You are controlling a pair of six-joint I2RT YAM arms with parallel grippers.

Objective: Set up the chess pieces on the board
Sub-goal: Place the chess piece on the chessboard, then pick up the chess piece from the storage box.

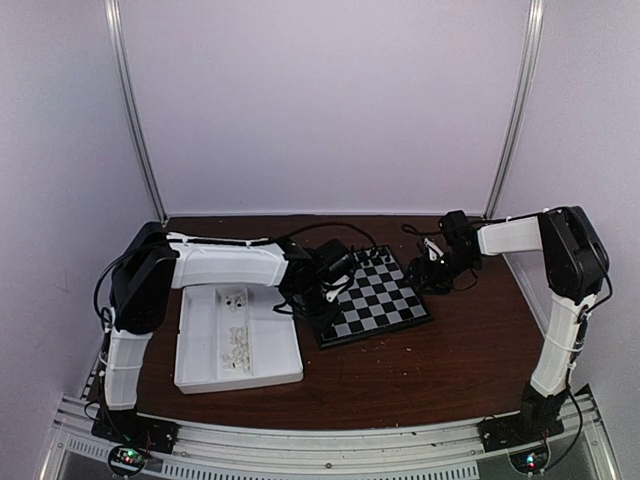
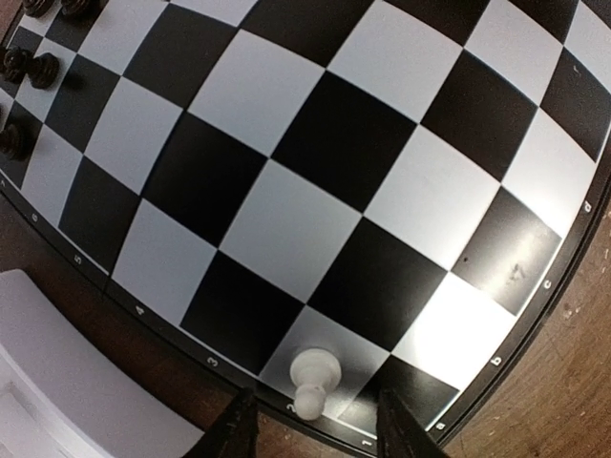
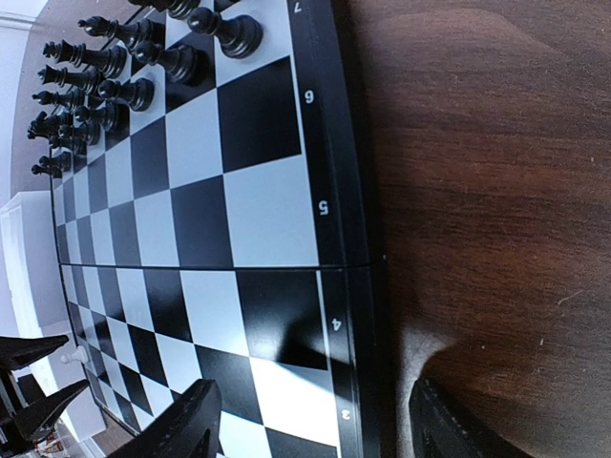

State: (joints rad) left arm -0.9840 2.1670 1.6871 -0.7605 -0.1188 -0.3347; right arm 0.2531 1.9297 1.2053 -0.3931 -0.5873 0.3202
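Observation:
The chessboard (image 1: pixel 378 297) lies at the table's middle, with black chessmen (image 1: pixel 375 257) along its far rows. My left gripper (image 1: pixel 322 296) hovers over the board's near-left edge. In the left wrist view it (image 2: pixel 320 441) is open, and a white pawn (image 2: pixel 315 378) stands free on a pale edge square (image 2: pixel 358 358) between the fingers (image 2: pixel 234 434). My right gripper (image 1: pixel 430 266) is at the board's right rim; in its wrist view it (image 3: pixel 320 434) is open and empty, straddling the rim (image 3: pixel 348 286). The pawn shows small there (image 3: pixel 73 356). More white pieces (image 1: pixel 237 340) lie in the tray.
A white compartmented tray (image 1: pixel 200 340) sits left of the board, and its corner shows in the left wrist view (image 2: pixel 57 382). Black chessmen fill the far rows in the right wrist view (image 3: pixel 115 67). Bare brown table (image 1: pixel 450 360) lies in front and to the right.

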